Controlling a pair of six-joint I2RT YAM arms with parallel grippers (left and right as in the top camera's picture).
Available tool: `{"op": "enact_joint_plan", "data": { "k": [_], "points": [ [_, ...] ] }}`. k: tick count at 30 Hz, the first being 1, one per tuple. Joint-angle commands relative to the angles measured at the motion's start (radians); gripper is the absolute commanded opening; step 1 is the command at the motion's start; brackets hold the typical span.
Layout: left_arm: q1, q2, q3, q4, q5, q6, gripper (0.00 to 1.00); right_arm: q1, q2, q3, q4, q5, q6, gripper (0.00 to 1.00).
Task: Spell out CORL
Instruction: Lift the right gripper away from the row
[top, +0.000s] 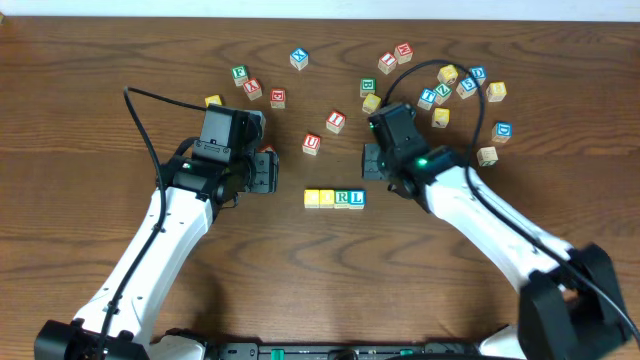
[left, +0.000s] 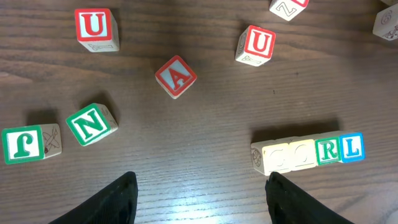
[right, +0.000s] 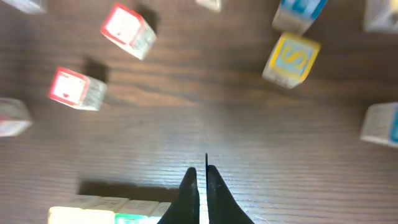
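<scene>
Four cubes stand touching in a row at the table's middle: two yellow-faced cubes (top: 312, 199) (top: 327, 199), a white cube with a green R (top: 343, 198) and a cube with a blue L (top: 357, 198). The row also shows in the left wrist view, yellow cubes (left: 275, 157) (left: 303, 154), R (left: 328, 150), L (left: 351, 147). My left gripper (left: 199, 199) is open and empty, left of the row. My right gripper (right: 202, 186) is shut and empty, just above the row's right end; the row (right: 106, 208) shows at the bottom left of its view.
Loose letter cubes lie around: red U cubes (left: 94, 26) (left: 257, 43), a red A (left: 176, 76), green N (left: 91, 124) and J (left: 25, 144). A cluster of cubes (top: 460, 90) sits at the back right, with others (top: 258, 90) at the back left.
</scene>
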Motion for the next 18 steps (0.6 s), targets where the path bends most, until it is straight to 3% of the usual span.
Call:
{"op": "enact_joint_plan", "data": {
  "k": [1, 10, 18],
  "points": [
    [0.002, -0.009, 0.0, -0.003, 0.005, 0.009, 0.65, -0.005, -0.048, 0.005, -0.014, 0.026, -0.025, 0.01],
    [0.002, -0.009, 0.0, -0.002, 0.005, 0.009, 0.65, -0.005, -0.067, 0.006, -0.046, 0.026, -0.025, 0.01],
    [0.002, -0.01, 0.0, 0.009, 0.005, 0.009, 0.65, -0.006, -0.246, 0.01, -0.053, 0.035, -0.052, 0.02]
  ]
}}
